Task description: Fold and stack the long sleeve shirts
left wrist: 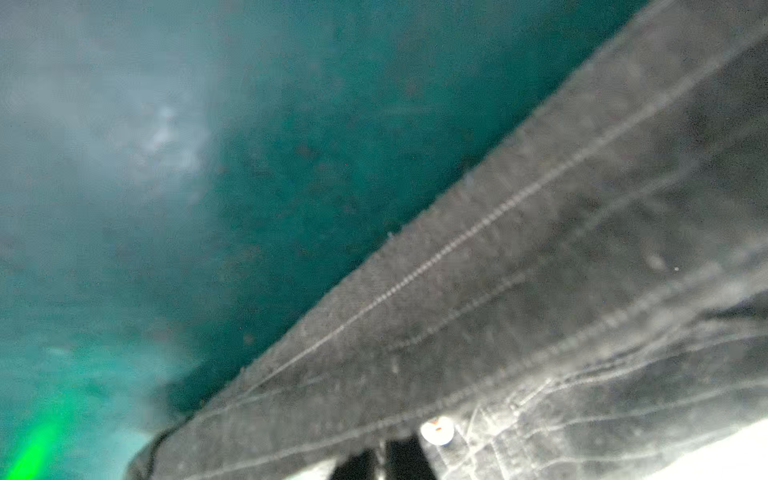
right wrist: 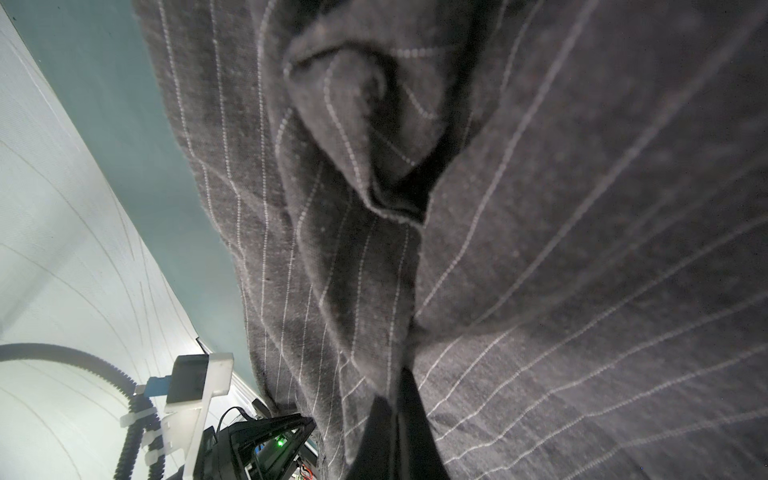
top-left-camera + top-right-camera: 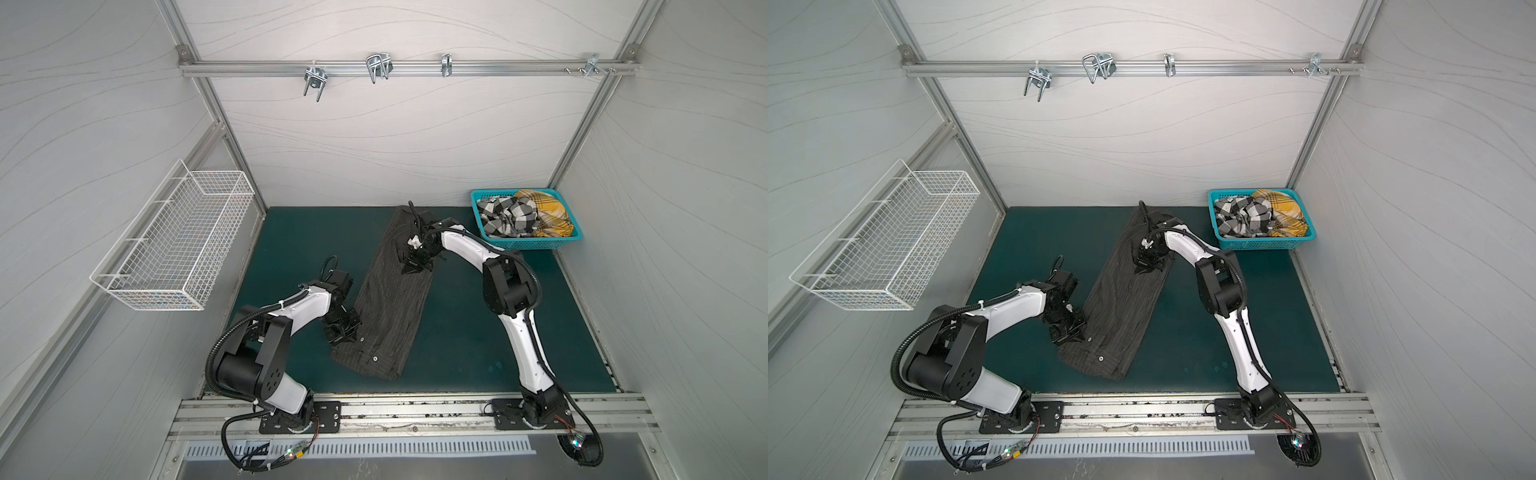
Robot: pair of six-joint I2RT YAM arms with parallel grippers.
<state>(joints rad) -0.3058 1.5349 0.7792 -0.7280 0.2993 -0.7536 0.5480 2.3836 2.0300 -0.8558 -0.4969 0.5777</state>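
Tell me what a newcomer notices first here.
The dark pinstriped shirt, folded into a long strip, lies diagonally across the green mat, with the jaws of the left arm and right arm down on it. At the far right corner, a teal basket holds a black-and-white check shirt and a mustard plaid shirt. A white wire basket hangs on the left wall.

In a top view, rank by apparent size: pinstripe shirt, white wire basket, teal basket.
1-2: white wire basket and pinstripe shirt look alike; the former hangs nearer the camera, so unranked.
3: teal basket, smallest.
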